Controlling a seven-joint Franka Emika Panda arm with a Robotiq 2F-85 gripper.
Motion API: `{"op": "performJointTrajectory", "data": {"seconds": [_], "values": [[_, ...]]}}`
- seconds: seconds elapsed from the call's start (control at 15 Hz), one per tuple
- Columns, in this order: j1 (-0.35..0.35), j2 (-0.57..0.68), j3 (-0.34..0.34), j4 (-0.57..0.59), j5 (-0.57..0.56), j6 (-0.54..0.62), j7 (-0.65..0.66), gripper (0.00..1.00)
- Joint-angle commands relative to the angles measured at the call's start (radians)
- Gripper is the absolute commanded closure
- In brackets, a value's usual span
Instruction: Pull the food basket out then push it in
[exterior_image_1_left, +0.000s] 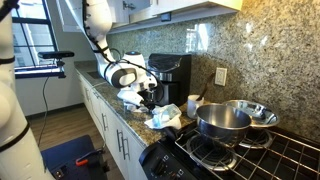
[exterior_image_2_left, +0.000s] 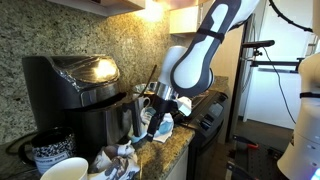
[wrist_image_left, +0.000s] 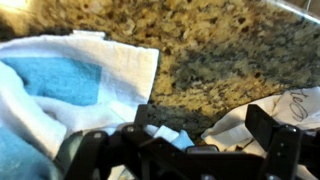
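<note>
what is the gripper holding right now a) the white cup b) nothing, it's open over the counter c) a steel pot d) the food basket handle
b: in the wrist view the gripper is open, with only granite counter and a white and blue cloth beneath it.

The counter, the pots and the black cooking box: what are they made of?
The counter looks like polished stone, probably granite: brown and black speckles. The pots look like shiny steel, mirroring light. The black appliance seems glossy plastic; lamp glare shows on its top.
</note>
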Motion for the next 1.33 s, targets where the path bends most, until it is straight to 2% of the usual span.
{"op": "performJointTrajectory", "data": {"seconds": [0.0,0.2,0.27,0.6,1.27], "values": [[-0.009,0.089,0.003,0.042,-0.013,0.160,-0.023,0.00],[-0.020,0.125,0.012,0.064,-0.029,0.251,-0.023,0.00],[-0.007,0.131,-0.022,0.063,-0.145,0.275,0.076,0.00],[0.015,0.144,-0.074,0.073,-0.278,0.363,0.131,0.00],[0.053,0.118,-0.112,0.062,-0.319,0.366,0.131,0.00]]}}
